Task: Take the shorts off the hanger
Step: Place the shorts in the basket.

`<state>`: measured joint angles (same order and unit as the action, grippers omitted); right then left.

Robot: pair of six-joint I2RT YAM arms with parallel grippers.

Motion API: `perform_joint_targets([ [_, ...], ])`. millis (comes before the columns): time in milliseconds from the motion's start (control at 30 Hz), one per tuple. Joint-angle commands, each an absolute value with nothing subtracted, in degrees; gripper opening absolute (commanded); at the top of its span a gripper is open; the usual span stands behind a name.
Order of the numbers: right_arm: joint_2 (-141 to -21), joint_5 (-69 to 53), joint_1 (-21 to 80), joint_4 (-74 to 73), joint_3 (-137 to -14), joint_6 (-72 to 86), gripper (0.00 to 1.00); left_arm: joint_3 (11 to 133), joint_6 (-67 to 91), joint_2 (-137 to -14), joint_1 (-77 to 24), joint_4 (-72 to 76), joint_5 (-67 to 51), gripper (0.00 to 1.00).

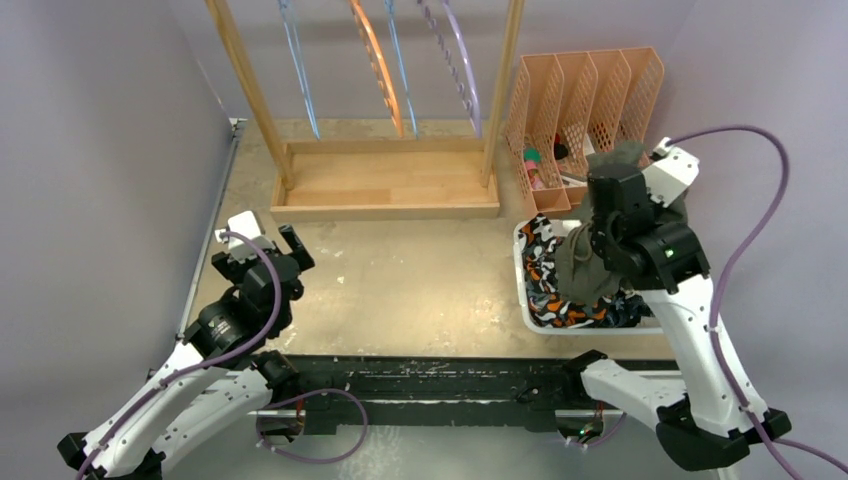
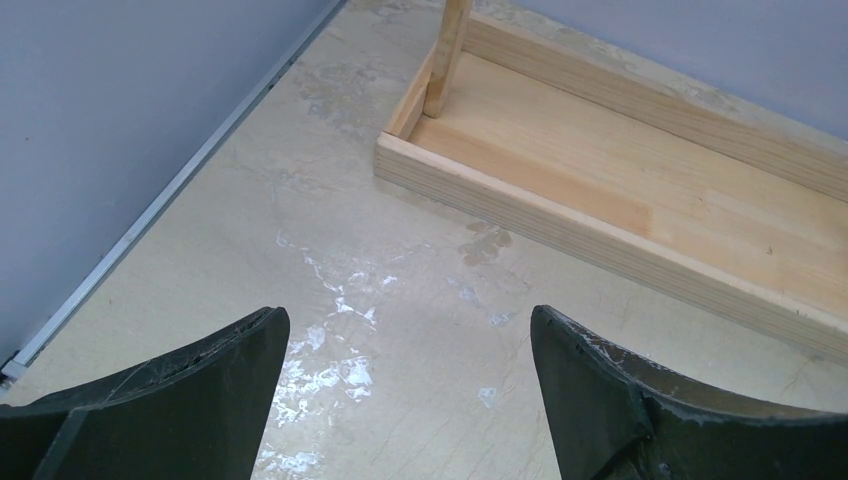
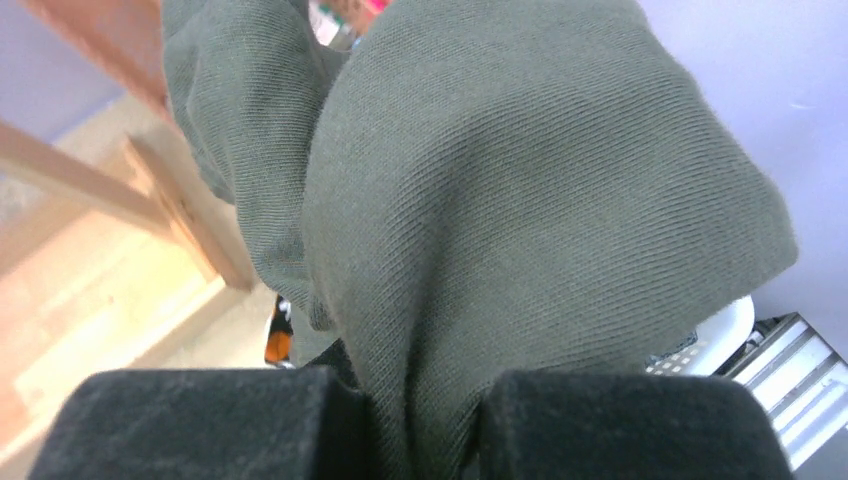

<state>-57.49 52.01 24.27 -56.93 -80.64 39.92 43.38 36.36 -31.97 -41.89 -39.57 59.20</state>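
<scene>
The olive green shorts (image 1: 583, 268) are clamped in the jaws of the right gripper (image 3: 420, 425) over the white bin (image 1: 521, 282) at 3 o'clock on the counter (image 1: 420, 275); the jaws of the left gripper (image 2: 410, 400) are set apart.

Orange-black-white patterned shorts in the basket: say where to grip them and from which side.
Pinch the orange-black-white patterned shorts at their exposed left part, from straight above: the white basket walls off the sides, and the olive green shorts held by the right tool cover the rest.
</scene>
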Motion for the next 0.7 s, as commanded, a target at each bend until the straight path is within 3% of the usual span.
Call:
perform_joint_targets([
  [0, -58.0, 60.9, 23.2, -61.4, -84.7, 47.3, 0.00, 44.3, 35.9, -32.6, -41.7, -38.4, 59.9, 0.91],
  [233, -50.9, 44.8, 18.6, -49.5, -63.2, 57.9, 0.00, 44.4, 35.9, -32.8, -41.7, -38.4, 59.6, 0.91],
  [500, -49.1, 28.2, 0.6, -37.0, -46.8, 59.4, 0.00, 44.2, 35.9, -32.0, -41.8, -38.3, 59.4, 0.91],
  [667, -50.3, 26.4, -1.8, -33.6, -39.1, 67.3, 0.00, 44.2, 36.3, -31.6, -41.7, -38.6, 59.2, 0.90],
])
